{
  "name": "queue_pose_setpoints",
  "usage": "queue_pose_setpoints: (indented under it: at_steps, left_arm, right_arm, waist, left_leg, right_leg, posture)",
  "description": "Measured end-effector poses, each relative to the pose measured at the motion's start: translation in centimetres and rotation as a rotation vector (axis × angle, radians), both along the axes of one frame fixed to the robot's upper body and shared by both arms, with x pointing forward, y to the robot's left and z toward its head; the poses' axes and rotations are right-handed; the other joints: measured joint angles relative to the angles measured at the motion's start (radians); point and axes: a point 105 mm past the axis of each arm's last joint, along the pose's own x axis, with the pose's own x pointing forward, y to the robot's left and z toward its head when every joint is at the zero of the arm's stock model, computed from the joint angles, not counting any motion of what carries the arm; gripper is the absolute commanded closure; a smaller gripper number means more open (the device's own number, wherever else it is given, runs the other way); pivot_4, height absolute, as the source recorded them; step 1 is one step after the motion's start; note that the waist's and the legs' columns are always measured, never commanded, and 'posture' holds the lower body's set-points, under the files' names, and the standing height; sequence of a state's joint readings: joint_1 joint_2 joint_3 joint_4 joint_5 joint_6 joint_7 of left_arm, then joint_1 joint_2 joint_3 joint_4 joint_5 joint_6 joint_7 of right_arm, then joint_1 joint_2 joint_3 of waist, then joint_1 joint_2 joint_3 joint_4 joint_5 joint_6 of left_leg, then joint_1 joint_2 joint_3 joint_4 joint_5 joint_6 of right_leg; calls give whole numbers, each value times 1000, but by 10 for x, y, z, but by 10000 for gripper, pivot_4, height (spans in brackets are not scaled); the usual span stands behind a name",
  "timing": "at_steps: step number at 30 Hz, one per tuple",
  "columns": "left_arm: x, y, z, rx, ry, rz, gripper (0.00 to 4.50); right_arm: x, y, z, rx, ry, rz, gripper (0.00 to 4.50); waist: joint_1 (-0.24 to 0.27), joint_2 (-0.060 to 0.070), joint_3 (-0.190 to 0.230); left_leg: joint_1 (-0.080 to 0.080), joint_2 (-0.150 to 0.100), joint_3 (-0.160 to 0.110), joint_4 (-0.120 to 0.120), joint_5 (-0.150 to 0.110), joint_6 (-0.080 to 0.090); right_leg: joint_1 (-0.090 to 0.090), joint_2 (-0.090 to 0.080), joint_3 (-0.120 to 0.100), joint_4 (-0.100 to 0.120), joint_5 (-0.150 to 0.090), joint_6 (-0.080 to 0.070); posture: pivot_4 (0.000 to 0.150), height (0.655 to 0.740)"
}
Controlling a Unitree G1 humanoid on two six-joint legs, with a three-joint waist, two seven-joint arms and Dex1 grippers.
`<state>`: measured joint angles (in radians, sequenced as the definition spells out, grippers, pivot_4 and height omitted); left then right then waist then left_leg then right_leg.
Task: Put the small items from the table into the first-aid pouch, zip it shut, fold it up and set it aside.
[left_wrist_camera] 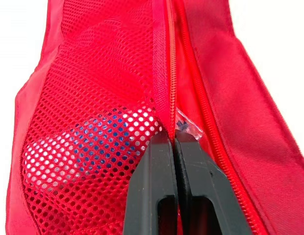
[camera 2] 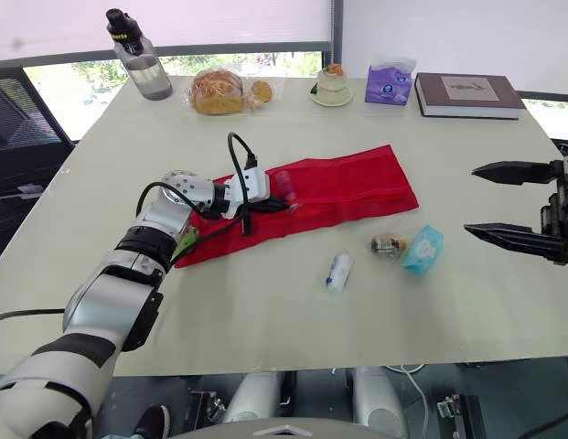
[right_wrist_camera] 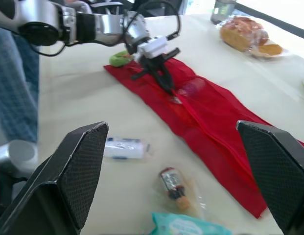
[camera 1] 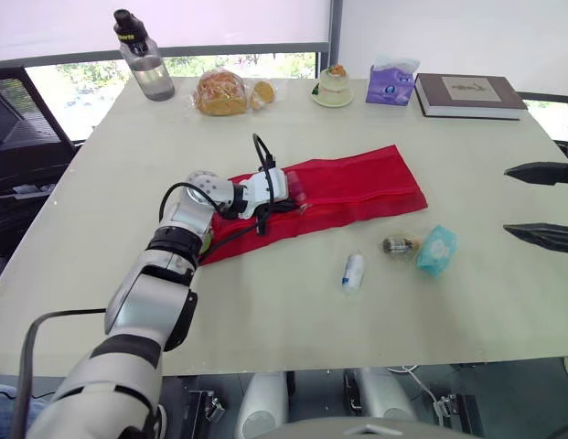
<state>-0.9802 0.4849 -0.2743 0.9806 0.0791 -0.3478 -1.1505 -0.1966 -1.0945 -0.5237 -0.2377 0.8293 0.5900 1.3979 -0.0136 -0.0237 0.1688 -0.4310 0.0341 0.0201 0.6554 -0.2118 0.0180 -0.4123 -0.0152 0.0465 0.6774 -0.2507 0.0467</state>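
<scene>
The red first-aid pouch point(camera 1: 357, 187) lies unfolded flat across the middle of the table. My left gripper point(left_wrist_camera: 174, 138) is shut at the pouch's zipper line point(left_wrist_camera: 172, 73), with the red seam and a clear tab at its tips. A blue-and-white item point(left_wrist_camera: 93, 147) shows through the mesh pocket beside the fingers. A green item point(right_wrist_camera: 120, 58) lies by the pouch's left end. In front of the pouch lie a white tube point(camera 1: 354, 272), a small brown vial in a clear bag point(camera 1: 399, 244) and a teal packet point(camera 1: 436, 250). My right gripper point(camera 2: 470, 199) hovers open to the right of them, holding nothing.
Along the far edge stand a water bottle point(camera 1: 142, 59), bagged bread point(camera 1: 221, 92), a small cake point(camera 1: 335, 85), a purple tissue pack point(camera 1: 391, 82) and a book point(camera 1: 469, 94). The pale table point(camera 1: 265, 329) has bare surface toward the front edge.
</scene>
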Motion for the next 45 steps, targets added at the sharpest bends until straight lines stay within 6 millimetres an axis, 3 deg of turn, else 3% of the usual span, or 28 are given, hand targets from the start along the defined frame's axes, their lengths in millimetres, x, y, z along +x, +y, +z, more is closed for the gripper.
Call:
queue_pose_setpoints:
  at_steps: [8, 11, 16, 21, 26, 31, 35, 42, 45]
  left_arm:
    - [1, -9, -4, -8, -5, -7, 45000]
    - [0, -14, -5, -16, -5, -18, 45000]
    - [0, -21, -4, -25, -8, -34, 45000]
    - [1, -22, -3, -24, -11, -33, 45000]
    - [1, -21, -3, -26, -18, -28, 45000]
    - [1, -20, -3, -28, -18, -20, 45000]
    - [1, -20, -2, -35, -22, -17, 45000]
    - [0, -21, -2, -37, -21, -17, 45000]
    - [0, -22, -2, -39, -20, -18, 45000]
  right_arm:
    - [4, 41, -38, -151, 84, 137, 380]
    - [19, 71, -56, -240, 19, 237, 380]
    - [47, 103, -86, -398, -82, 359, 380]
    - [63, 120, -116, -539, -111, 473, 380]
    - [67, 129, -148, -653, -117, 604, 380]
    - [71, 134, -151, -674, -143, 640, 380]
    - [74, 140, -154, -657, -138, 652, 10534]
    - [79, 133, -152, -635, -130, 602, 41778]
    - [80, 128, -152, -622, -127, 569, 44709]
  waist:
    - [-1, 0, 0]
    - [-1, 0, 0]
    - [3, 0, 1]
    - [2, 0, 1]
    - [2, 0, 1]
    - [1, 0, 1]
    - [1, 0, 2]
    - [1, 0, 2]
    - [2, 0, 2]
  left_leg:
    - [0, 0, 0, 2, 0, 0]
    - [-1, 1, 0, 3, 0, 0]
    - [-2, 1, 0, 5, 0, 0]
    - [-2, 0, 0, 4, 0, 0]
    - [-2, 0, 0, 4, 0, 0]
    - [-2, 0, 0, 5, 0, 0]
    - [-1, 1, 0, 5, 0, 0]
    - [-1, 1, 0, 5, 0, 0]
    - [-1, 1, 0, 5, 0, 0]
  right_leg:
    - [0, 0, 0, 0, 0, 1]
    - [0, 1, -1, 0, 0, 1]
    - [-1, 1, -1, 1, 0, 1]
    - [0, 0, -1, 0, 0, 0]
    - [0, 0, -2, 1, 0, 0]
    - [0, 0, -1, 1, 0, 0]
    - [0, 1, -1, 2, 0, 0]
    - [0, 1, -1, 2, 0, 0]
    - [0, 0, -1, 2, 0, 0]
  posture:
    - [1500, 7400]
    - [1500, 7400]
    - [1500, 7400]
    - [1500, 7400]
    - [1500, 7400]
    - [1500, 7400]
    - [1500, 7400]
    - [1500, 7400]
    - [1500, 7400]
